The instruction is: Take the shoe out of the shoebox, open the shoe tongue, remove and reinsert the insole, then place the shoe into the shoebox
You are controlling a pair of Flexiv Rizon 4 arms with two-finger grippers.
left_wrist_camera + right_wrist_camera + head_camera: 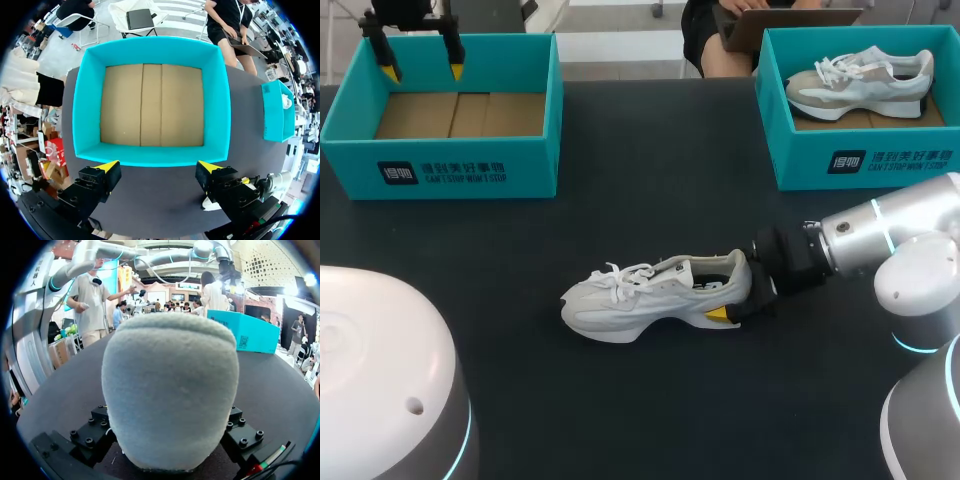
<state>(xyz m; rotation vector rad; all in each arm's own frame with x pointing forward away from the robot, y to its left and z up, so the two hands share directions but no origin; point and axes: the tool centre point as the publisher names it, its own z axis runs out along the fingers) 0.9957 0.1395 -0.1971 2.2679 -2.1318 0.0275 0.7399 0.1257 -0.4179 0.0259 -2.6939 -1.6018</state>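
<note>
Here, the right end effector (732, 292) grips the shoe (630, 305) by its heel, toe pointing away from it

1. Left shoebox (520, 170), far left: its near wall is carrying a dark square logo patch followed by two lines of dark print, one in characters and one in capital letters. You are seeing this most clearly in the head view.
2. Right shoebox (800, 160), far right: its near wall is bearing the same patch and the same two dark lines.
3. Shoe (640, 300), near middle: a dark printed mark is showing inside its opening, too small for you to read.
4. Teal box (260, 335), lying past the shoe's heel in the right wrist view: a small dark square code is showing on its wall, not legible.
</note>
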